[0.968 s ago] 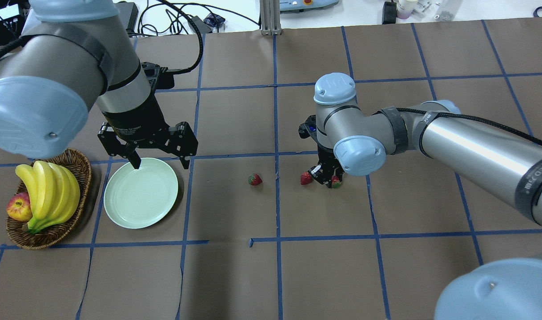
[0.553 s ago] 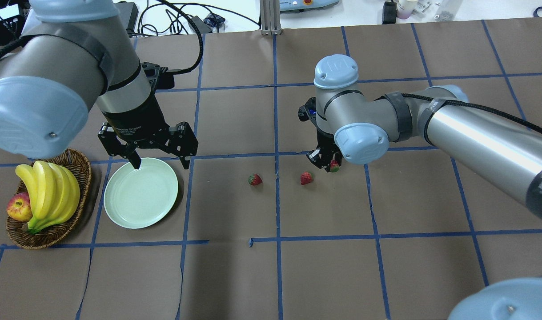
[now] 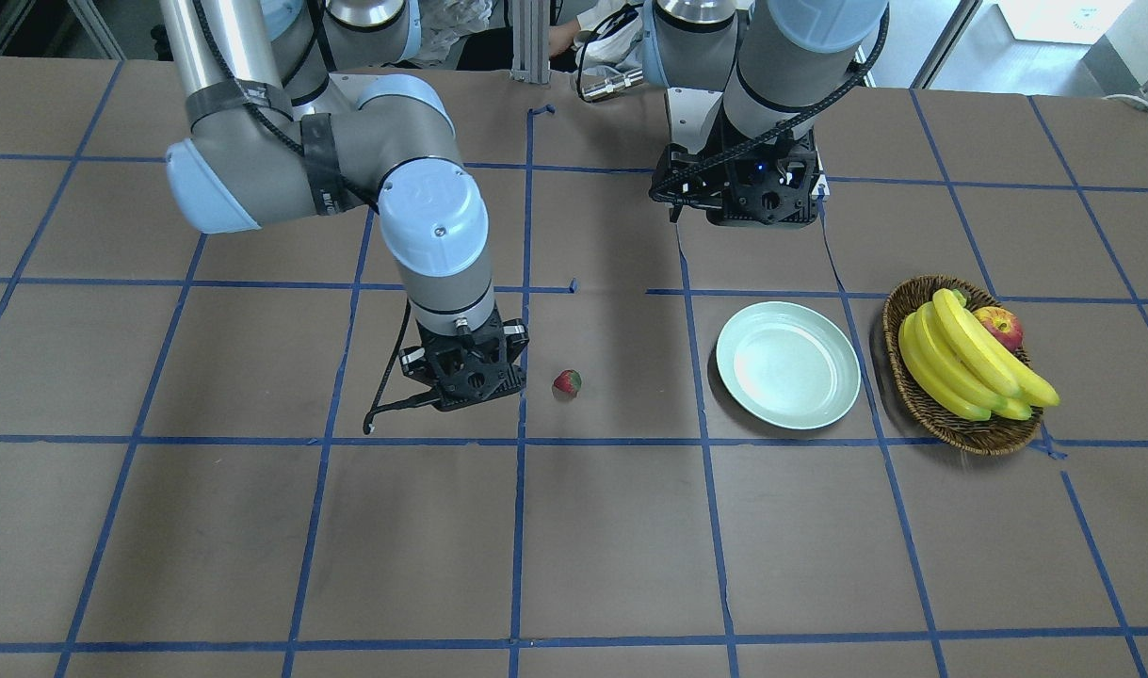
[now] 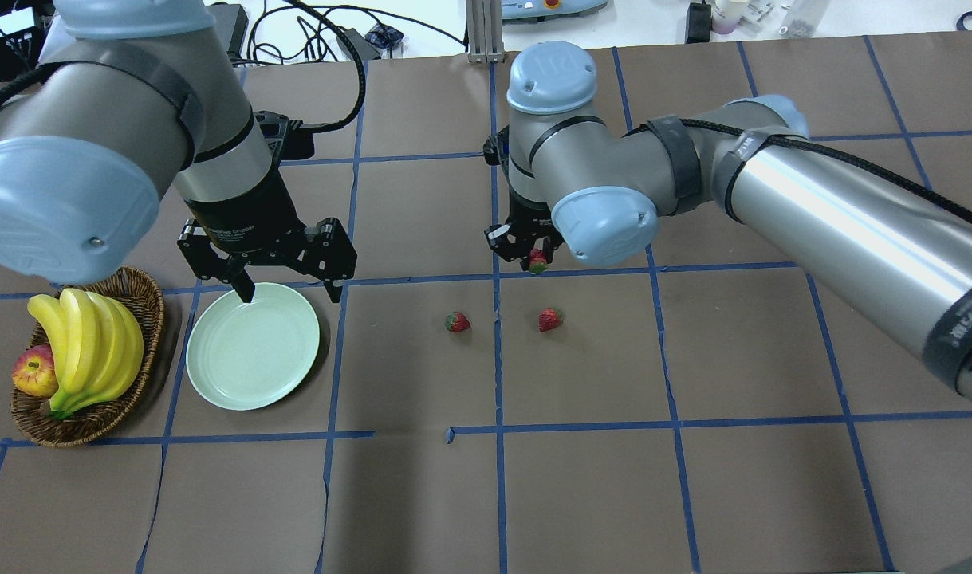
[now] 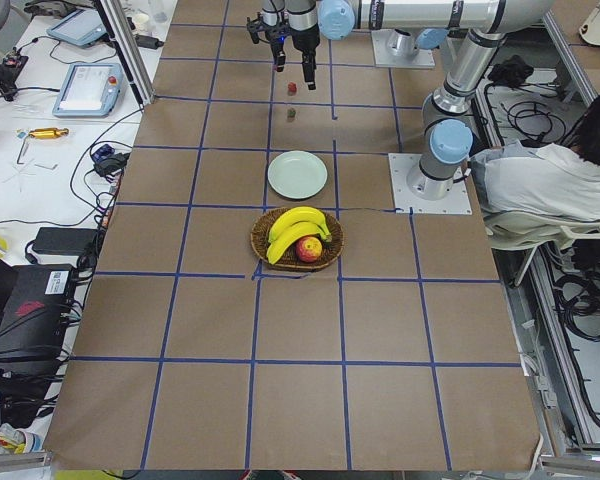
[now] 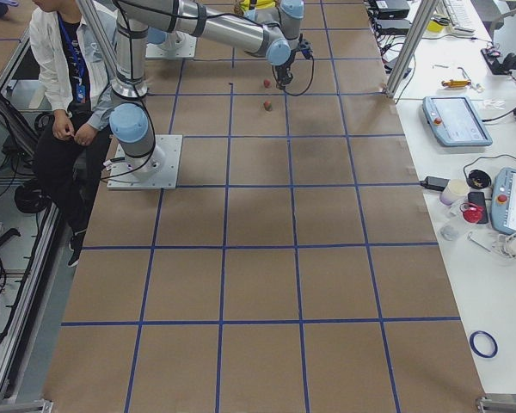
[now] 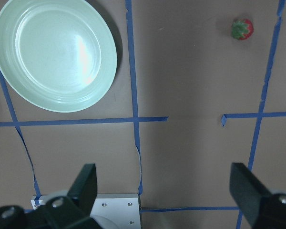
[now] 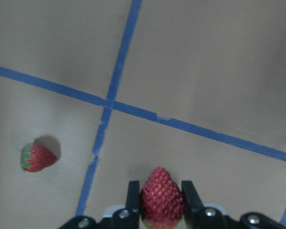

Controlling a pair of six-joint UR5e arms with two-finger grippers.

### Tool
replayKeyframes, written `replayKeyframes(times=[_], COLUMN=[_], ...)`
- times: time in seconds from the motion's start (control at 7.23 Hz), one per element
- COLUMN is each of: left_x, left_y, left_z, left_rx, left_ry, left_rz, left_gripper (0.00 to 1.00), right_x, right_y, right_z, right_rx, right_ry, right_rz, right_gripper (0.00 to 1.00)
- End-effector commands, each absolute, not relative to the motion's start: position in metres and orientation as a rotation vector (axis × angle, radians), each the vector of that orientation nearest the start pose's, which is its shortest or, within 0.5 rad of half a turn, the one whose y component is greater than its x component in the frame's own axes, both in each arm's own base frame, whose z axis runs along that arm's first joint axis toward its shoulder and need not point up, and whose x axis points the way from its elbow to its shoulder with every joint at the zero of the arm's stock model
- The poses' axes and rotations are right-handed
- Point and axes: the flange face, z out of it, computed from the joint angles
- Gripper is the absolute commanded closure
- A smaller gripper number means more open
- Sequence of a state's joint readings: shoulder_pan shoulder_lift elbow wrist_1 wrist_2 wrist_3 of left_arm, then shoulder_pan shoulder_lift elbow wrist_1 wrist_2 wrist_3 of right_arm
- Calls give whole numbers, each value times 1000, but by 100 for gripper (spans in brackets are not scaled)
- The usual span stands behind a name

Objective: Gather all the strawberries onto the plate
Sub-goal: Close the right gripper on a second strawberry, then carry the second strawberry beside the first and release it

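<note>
Strawberries first: we count three in the overhead view. The pinched strawberry (image 4: 538, 261) sits just above the middle of that frame, held up off the brown table (image 4: 693, 486) by the right gripper (image 4: 532, 257). In the right wrist view its fingers (image 8: 132, 193) are squeezed tight on both sides of it, red tip pointing forward. The other two are lying loose on the table just below it in the overhead view. The plate-side strawberry (image 4: 457, 322) is a little left of the centre line and the other loose strawberry (image 4: 549, 319) a little right of it, so they're near each other but not touching. Well off to the left is the mint-green plate (image 4: 252, 357), and it has nothing on it. The left gripper (image 4: 290, 293) hangs over the plate's upper rim with its fingers spread wide and nothing between them. Its wrist view puts the plate at upper left and the plate-side strawberry at upper right. Just beside the plate, at the far left edge, we've got a wicker basket (image 4: 147, 319) with bananas (image 4: 87, 343) and an apple (image 4: 33, 372) in it.
</note>
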State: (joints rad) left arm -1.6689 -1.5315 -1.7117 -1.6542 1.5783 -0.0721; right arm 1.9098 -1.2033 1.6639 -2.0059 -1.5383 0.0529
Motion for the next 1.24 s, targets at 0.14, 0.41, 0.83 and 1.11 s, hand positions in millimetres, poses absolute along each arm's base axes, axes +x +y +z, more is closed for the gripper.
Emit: replayKeyframes(times=[0.14,0.41,0.83,1.11], left_x=[-176,-176,-175,-175], left_y=[-438,-438,-437,-437], left_z=[431,431,432,432], left_rx=[44,45,47,50], left_ry=[3102,3098,3099,3099], left_rz=[286,288,286,286], left_gripper=[0,0,0,0], right_x=[391,397,400,401], right_y=[-482,-469,-465,-466], right_z=[243,226,198,189], right_rx=[-465,-458,-462,-463], right_ry=[3081,3044,3006,3007], right_rz=[163,238,320,339], right_gripper=[100,100,100,93])
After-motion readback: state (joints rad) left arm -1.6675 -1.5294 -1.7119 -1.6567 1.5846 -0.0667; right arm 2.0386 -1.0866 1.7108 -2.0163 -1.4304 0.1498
